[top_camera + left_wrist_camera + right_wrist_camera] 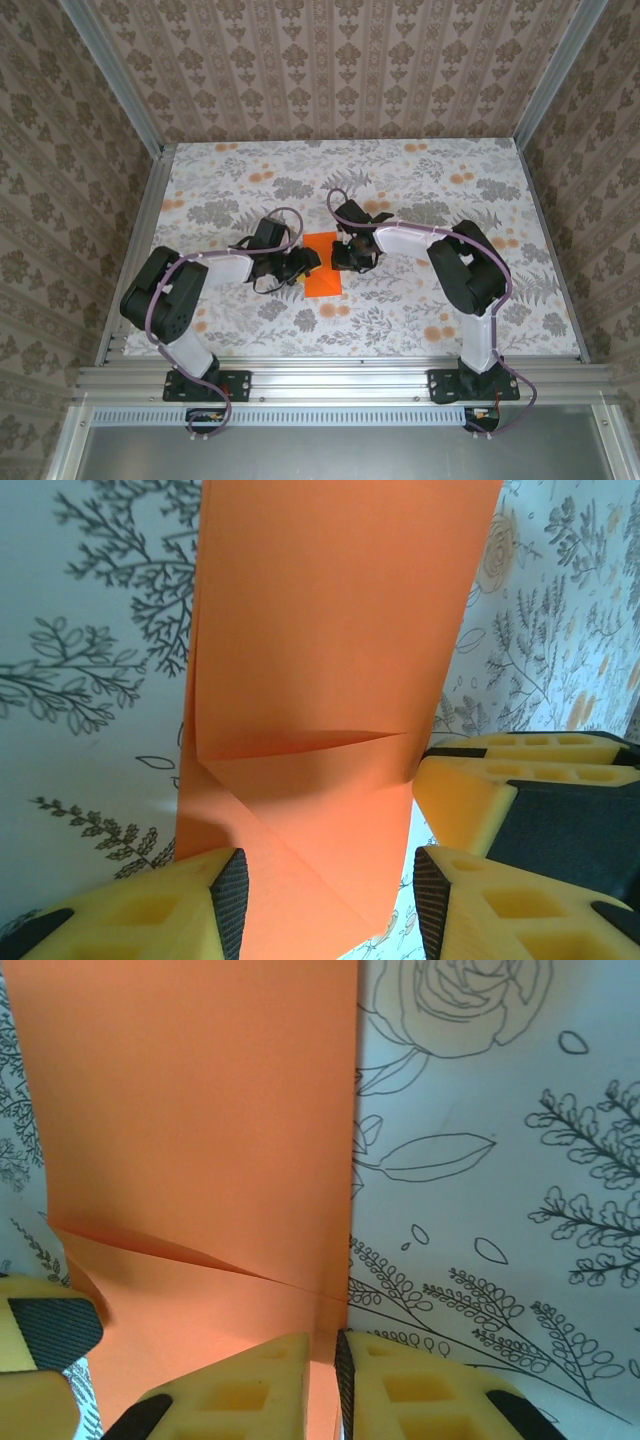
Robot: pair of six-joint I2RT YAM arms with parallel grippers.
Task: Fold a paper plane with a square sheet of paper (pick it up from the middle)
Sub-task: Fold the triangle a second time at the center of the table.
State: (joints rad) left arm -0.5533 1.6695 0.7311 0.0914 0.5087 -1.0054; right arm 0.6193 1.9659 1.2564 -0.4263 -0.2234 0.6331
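Note:
The square sheet of paper point(322, 275) is bright orange and lies flat on the flowered table point(420, 310) between my two grippers. It shows as a long folded strip point(330, 630) with a cross crease and a diagonal flap at one end, not as a paper plane. My left gripper point(330, 880) is open, and its fingers point(205, 905) straddle the flap end. My right gripper point(325, 1345) stands on the strip's right edge point(200, 1110) with its jaws a narrow slit apart; the paper lies flat under them. In the top view the left gripper point(298, 265) and right gripper point(352, 256) flank the sheet.
The right gripper's yellow fingers point(500, 780) sit close beside my left gripper. A left finger point(40, 1330) shows at the right wrist view's left edge. Patterned walls point(330, 70) and aluminium rails point(140, 230) enclose the table.

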